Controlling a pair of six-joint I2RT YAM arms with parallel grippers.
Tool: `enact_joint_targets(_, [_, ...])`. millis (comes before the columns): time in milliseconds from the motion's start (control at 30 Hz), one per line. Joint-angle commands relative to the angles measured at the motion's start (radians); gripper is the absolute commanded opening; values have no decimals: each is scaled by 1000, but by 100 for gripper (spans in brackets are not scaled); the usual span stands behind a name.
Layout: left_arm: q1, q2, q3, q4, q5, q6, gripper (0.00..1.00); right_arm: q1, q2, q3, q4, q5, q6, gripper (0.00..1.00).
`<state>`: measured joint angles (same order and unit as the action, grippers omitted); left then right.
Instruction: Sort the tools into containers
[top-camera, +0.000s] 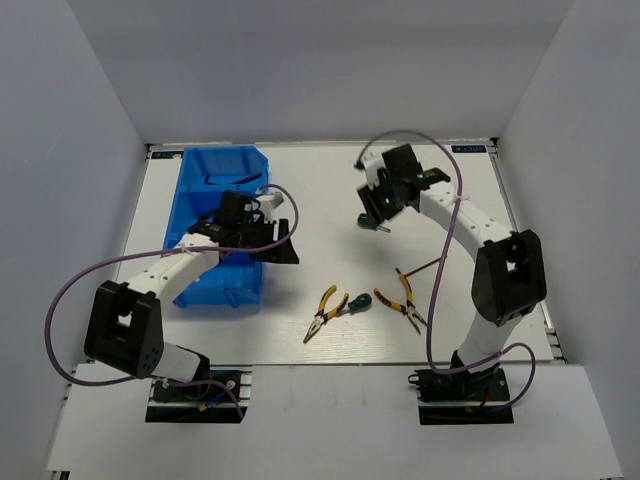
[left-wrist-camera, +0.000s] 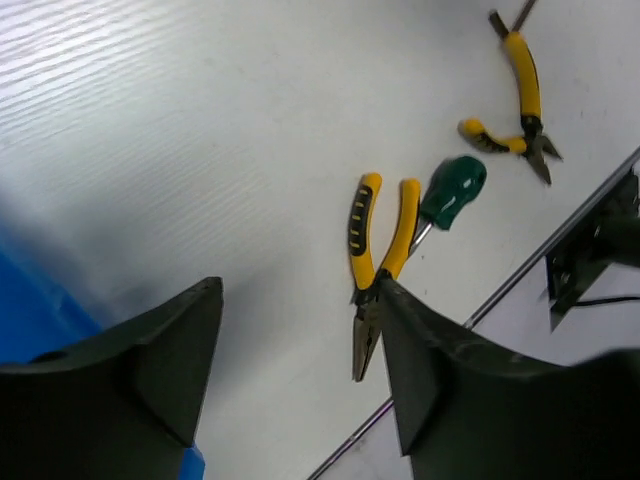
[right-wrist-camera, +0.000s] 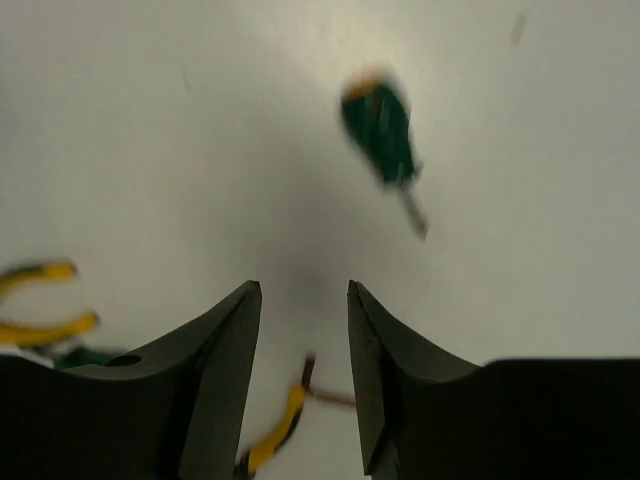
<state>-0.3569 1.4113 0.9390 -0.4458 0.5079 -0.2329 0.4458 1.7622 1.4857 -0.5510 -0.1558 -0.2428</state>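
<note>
Right gripper (right-wrist-camera: 303, 292): jaws partly apart, nothing held. Green screwdriver (right-wrist-camera: 380, 125) just ahead of fingertips, apart, blurred. Probably light, stiff; round handle may roll, so pinch across handle. Left gripper (left-wrist-camera: 300, 288): spread wide, nothing held; pliers (left-wrist-camera: 375, 240) ahead, blue bin (left-wrist-camera: 30, 310) beside left finger.

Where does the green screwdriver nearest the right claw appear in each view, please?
Top external: green screwdriver, right of centre, upper half.
Left wrist: not in it; the one shown there is the other screwdriver.
Right wrist: upper middle, blurred.
Shared landmark: the leftmost yellow-handled pliers.
</note>
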Motion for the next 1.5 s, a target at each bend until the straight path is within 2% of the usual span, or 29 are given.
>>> enact_joint_targets(0, [-51,-28,-8,36,18,27,78,-34,-107,-111,-303,114,-37,47])
enact_joint_targets(100, [-80,-40,-51,82,7,-9,80,-94,-154,-190,-409,131,2,47])
enact_joint_targets(233, [-131,-49,-72,102,-17,-34,80,-185,-315,-317,-330,35,-68,50])
enact_joint_targets(267, [-145,-49,-72,113,-17,-45,80,-191,-392,-390,-292,-3,-189,51])
enact_joint_targets(300, [-145,-49,-72,113,-26,-45,80,-223,-467,-475,-252,-28,-243,51])
enact_joint_targets(333, [-157,-49,-72,113,-26,-54,80,-232,-506,-567,-145,-59,-300,51])
enact_joint_targets(367, [-166,-49,-72,113,-35,-54,80,-246,-605,-614,-123,-136,-457,49])
enact_joint_targets(400, [-166,-49,-60,113,-35,-54,80,-262,-631,-730,-116,-225,-640,49])
enact_joint_targets(433, [-177,-40,-60,113,-45,-54,80,-300,-653,-758,-112,-294,-796,49])
enact_joint_targets(467, [-177,-40,-60,113,-45,-54,80,-309,-670,-775,-139,-321,-861,51])
enact_joint_targets(500, [-189,-28,-51,113,-45,-54,80,-341,-647,-778,-170,-365,-1023,54])
enact_joint_targets(533, [-189,-28,-42,113,-54,-54,80,-358,-624,-736,-217,-399,-1046,56])
enact_joint_targets(600, [-209,-17,-33,104,-63,-63,80,-392,-462,-626,-315,-444,-1140,60])
enact_joint_targets(667, [-218,-17,-32,95,-72,-72,80,-435,-351,-480,-365,-461,-1133,62])
enact_joint_targets(700, [-218,-17,-23,94,-84,-72,80,-433,-299,-449,-374,-474,-1157,68])
enact_joint_targets(733, [-229,-29,-23,84,-85,-81,80,-484,-265,-399,-398,-488,-1226,68])
enact_joint_targets(833, [-238,-47,-34,84,-109,-91,80,-510,-201,-328,-423,-521,-1382,70])
enact_joint_targets(1033, [-248,-77,-62,84,-141,-111,80,-536,-40,-226,-615,-534,-1747,67])
enact_joint_targets(1133, [-257,-86,-72,75,-166,-134,80,-536,-20,-263,-583,-504,-1793,67])
enact_joint_targets(1233, [-257,-97,-82,75,-175,-144,80,-529,-12,-315,-436,-501,-1747,67])
enact_joint_targets(1467, [-266,-106,-103,105,-184,-178,80,-519,55,-265,-484,-446,-1763,65])
